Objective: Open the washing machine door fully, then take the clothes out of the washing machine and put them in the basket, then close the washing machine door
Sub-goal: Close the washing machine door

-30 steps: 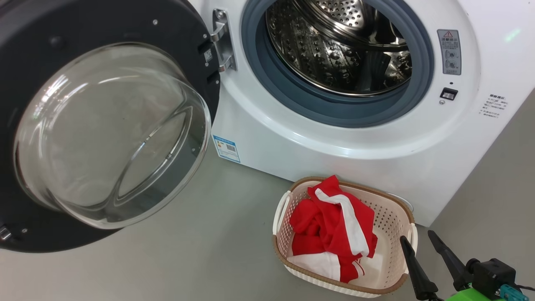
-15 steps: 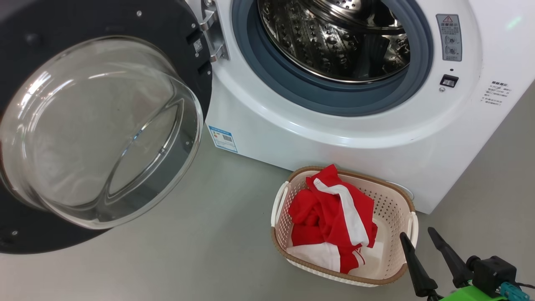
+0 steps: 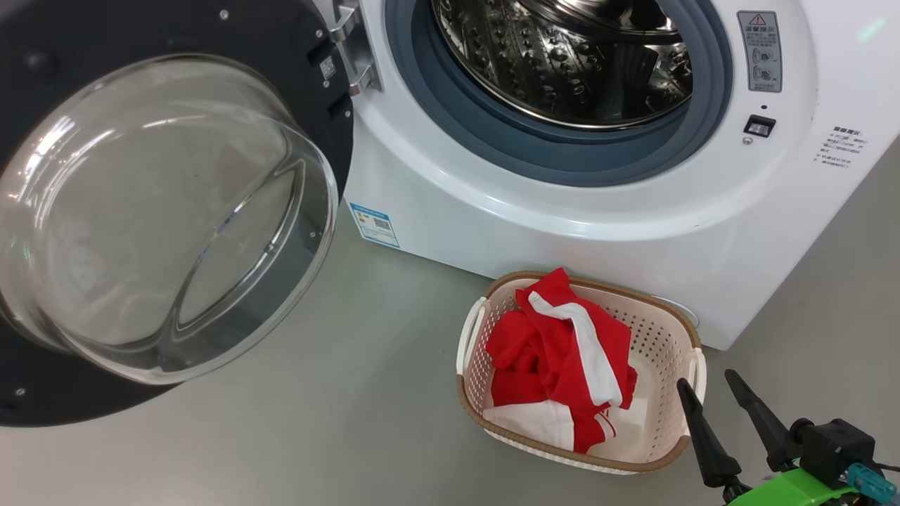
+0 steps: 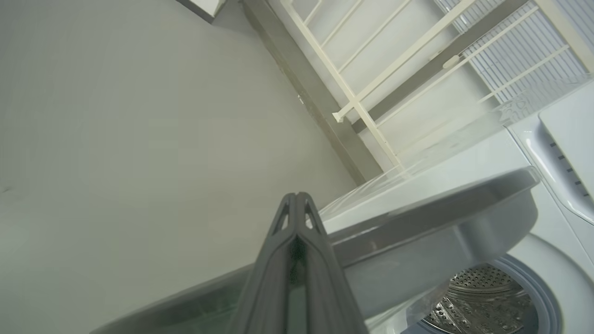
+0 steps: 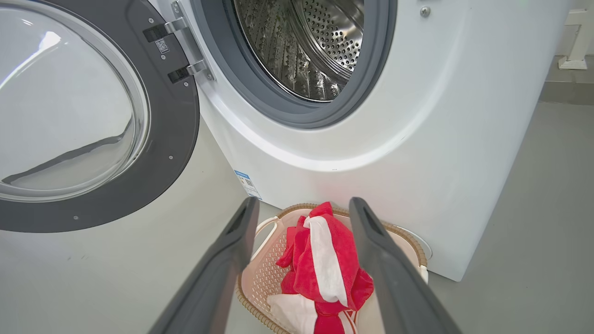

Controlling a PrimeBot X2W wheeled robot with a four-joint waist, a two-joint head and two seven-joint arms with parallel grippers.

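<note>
While clothes (image 3: 559, 365) hide basket (image 3: 661, 351) floor, right tool (image 3: 705, 378) gapes; left tool (image 4: 297, 197) pinched together.

The head camera shifted; the basket (image 3: 661, 351) appears higher.

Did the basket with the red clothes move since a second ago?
No. The basket sits just as far from the blue label on the washing machine as before. Everything in the head view slid up together, so the camera moved.

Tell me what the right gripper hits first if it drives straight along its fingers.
Most likely the washing machine's front, above the clothes heaped in the basket, framed between the open right gripper's fingers; depth is uncertain.
</note>
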